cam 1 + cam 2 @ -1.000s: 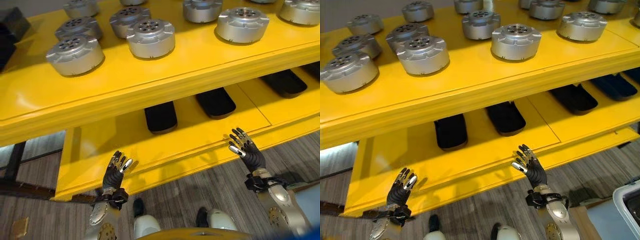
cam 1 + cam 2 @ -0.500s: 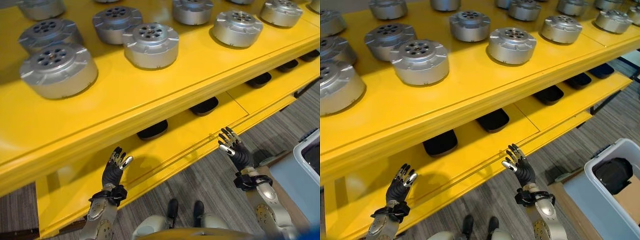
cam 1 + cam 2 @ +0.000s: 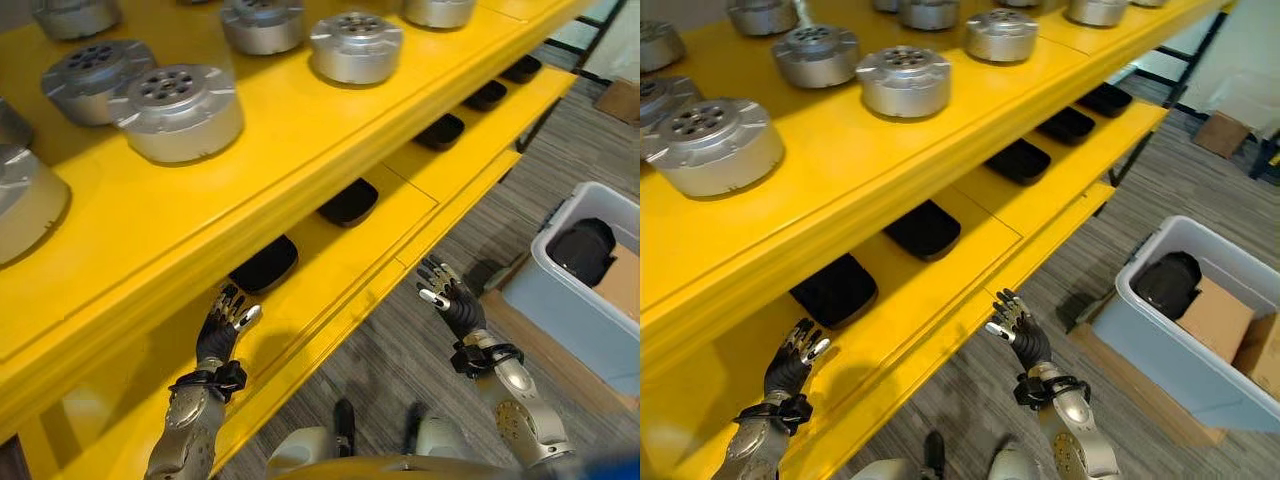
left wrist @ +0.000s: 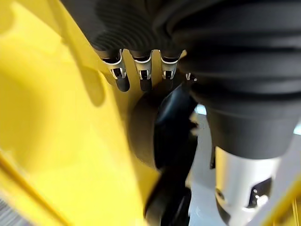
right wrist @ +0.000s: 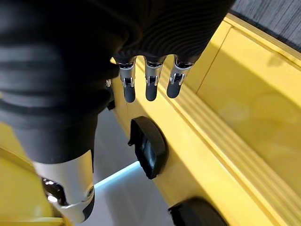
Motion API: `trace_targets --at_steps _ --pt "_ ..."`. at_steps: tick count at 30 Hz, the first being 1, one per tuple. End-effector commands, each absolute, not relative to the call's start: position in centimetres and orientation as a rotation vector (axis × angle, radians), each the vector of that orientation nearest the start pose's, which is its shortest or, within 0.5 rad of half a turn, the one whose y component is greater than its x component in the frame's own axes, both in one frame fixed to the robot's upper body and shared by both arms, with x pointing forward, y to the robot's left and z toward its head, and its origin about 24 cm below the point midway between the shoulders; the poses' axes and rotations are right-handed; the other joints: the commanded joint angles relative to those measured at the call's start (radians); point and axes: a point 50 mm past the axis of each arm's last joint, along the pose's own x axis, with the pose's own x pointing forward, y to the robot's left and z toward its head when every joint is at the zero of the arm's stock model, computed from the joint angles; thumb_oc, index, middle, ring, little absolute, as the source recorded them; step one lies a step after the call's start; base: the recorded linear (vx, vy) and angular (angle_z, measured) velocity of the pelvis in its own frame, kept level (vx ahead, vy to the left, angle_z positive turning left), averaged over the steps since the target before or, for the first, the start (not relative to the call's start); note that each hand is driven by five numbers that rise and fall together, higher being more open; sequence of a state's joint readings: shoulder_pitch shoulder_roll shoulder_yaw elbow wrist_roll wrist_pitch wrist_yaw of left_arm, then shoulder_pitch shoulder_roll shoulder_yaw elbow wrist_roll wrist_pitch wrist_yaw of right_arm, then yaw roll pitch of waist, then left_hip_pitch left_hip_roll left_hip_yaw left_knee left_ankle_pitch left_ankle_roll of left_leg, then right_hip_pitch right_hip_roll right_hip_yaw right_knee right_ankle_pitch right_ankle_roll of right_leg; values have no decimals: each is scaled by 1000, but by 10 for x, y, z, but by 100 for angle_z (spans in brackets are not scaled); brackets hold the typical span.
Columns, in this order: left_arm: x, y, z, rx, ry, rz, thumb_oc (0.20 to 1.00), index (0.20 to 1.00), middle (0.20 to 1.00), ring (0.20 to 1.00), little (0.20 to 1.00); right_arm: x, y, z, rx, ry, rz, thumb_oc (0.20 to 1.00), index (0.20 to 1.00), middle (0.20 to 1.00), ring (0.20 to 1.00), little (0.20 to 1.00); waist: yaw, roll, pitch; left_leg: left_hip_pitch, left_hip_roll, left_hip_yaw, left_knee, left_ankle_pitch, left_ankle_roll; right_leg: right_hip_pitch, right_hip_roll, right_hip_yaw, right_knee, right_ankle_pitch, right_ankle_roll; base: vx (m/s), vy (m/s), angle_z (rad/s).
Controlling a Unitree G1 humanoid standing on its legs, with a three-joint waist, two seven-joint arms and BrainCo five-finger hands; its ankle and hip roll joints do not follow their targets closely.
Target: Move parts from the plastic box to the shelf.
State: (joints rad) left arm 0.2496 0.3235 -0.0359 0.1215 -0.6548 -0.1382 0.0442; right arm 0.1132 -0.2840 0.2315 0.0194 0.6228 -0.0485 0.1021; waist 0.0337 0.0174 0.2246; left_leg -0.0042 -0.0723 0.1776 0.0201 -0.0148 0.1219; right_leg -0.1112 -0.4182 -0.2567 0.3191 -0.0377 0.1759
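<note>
A grey plastic box (image 3: 1160, 355) stands on the floor at the right, holding a black rounded part (image 3: 1167, 282) beside a brown carton (image 3: 1215, 318). The yellow shelf (image 3: 300, 135) carries several round silver parts (image 3: 178, 110) on its upper level and several flat black parts (image 3: 924, 228) on its lower level. My left hand (image 3: 225, 322) is raised over the lower level near a black part (image 3: 264, 265), open and empty. My right hand (image 3: 1018, 330) is raised at the lower level's front edge, open and empty, short of the box. Both wrist views show straight fingers (image 5: 149, 84) over yellow shelf.
The box rests on a flat brown carton (image 3: 520, 325) on grey striped floor. The shelf's dark leg (image 3: 1140, 135) stands beyond the box, with another carton (image 3: 1223, 132) farther back. Bare yellow board (image 3: 940, 290) lies in front of the black parts.
The camera has swung to the right, bringing the plastic box further into view. Both hands stay raised, open and empty, at the lower level.
</note>
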Motion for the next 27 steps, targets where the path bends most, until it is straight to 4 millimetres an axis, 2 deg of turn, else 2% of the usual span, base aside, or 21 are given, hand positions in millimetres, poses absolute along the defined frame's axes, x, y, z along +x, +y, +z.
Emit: trace_targets --at_steps 1,3,4,5,6,7,10,13,14,15,18,19,20,21,27 --pt "186 244 7 -285 107 214 1000 1000 1000 1000 1000 230 -148 32 346 55 272 1000 1000 1000 1000 1000 18 -33 -43 -6 65 -113 16 -78 -68 53 -17 -20 -215 242 18 62 -165 -46" --pt "184 246 5 -284 112 226 1000 1000 1000 1000 1000 230 -149 32 350 53 271 1000 1000 1000 1000 1000 23 -47 -46 3 84 -80 21 -91 -83 34 -76 -78 -276 315 57 90 -261 -64" --pt "181 247 2 -287 119 237 1000 1000 1000 1000 1000 225 -155 33 342 53 262 1000 1000 1000 1000 1000 18 -70 -48 20 99 -66 22 -103 -103 66 -59 -85 -313 313 70 147 -310 -61" --pt "181 246 2 -293 117 235 1000 1000 1000 1000 1000 223 -155 31 343 63 264 1000 1000 1000 1000 1000 20 -81 -53 31 97 -61 15 -106 -107 78 -59 -93 -331 340 86 228 -520 -51" --pt "182 243 -1 -310 124 238 1000 1000 1000 1000 1000 220 -165 30 326 67 230 1000 1000 1000 1000 1000 8 -82 -63 33 154 -54 29 -101 -150 89 -18 -115 -323 289 83 151 -348 -16" --pt "182 243 -1 -310 123 238 1000 1000 1000 1000 1000 220 -165 30 327 67 230 1000 1000 1000 1000 1000 7 -84 -65 29 151 -55 28 -99 -149 87 -21 -116 -323 291 84 140 -385 6" --pt "184 241 -2 -317 126 230 1000 1000 1000 1000 1000 216 -177 30 318 59 192 1000 1000 1000 1000 1000 -23 -57 -58 41 257 -56 23 -66 -206 92 45 -139 -277 152 40 114 -341 -24" --pt "183 239 -3 -328 129 219 1000 1000 1000 1000 1000 213 -184 29 307 64 174 1000 1000 1000 1000 1000 -38 -34 -56 47 301 -42 8 -34 -230 95 84 -146 -280 109 19 62 -196 -9" --pt "183 239 -3 -328 129 219 1000 1000 1000 1000 1000 213 -184 29 307 64 174 1000 1000 1000 1000 1000 -38 -34 -56 47 301 -42 8 -34 -230 95 84 -146 -280 109 19 92 -248 -6" --pt "182 235 -5 -339 136 202 1000 1000 1000 1000 1000 210 -192 28 295 73 151 1000 1000 1000 1000 1000 -53 -10 -59 45 341 -28 -8 6 -255 90 123 -140 -282 74 -3 93 -236 7" --pt "182 233 -6 -342 137 197 1000 1000 1000 1000 1000 209 -199 27 281 79 131 1000 1000 1000 1000 1000 -62 14 -56 50 369 -26 -15 58 -270 85 156 -131 -276 48 -24 73 -192 5" --pt "183 230 -5 -349 134 195 1000 1000 1000 1000 1000 210 -201 27 271 76 120 1000 1000 1000 1000 1000 -66 26 -53 45 380 -29 -14 95 -280 85 170 -127 -277 38 -33 27 -90 -9" --pt "183 230 -5 -349 134 195 1000 1000 1000 1000 1000 211 -201 27 271 76 120 1000 1000 1000 1000 1000 -66 26 -53 45 381 -30 -14 95 -280 85 170 -127 -277 38 -33 50 -149 -15" --pt "182 228 -5 -353 133 184 1000 1000 1000 1000 1000 212 -204 29 263 66 112 1000 1000 1000 1000 1000 -68 35 -52 38 397 -31 -13 129 -289 94 190 -132 -289 25 -47 48 -113 -7" --pt "182 226 -5 -359 133 188 1000 1000 1000 1000 1000 212 -201 28 283 66 120 1000 1000 1000 1000 1000 -64 51 -54 51 404 -34 -15 148 -295 111 201 -138 -291 11 -55 50 -58 7"
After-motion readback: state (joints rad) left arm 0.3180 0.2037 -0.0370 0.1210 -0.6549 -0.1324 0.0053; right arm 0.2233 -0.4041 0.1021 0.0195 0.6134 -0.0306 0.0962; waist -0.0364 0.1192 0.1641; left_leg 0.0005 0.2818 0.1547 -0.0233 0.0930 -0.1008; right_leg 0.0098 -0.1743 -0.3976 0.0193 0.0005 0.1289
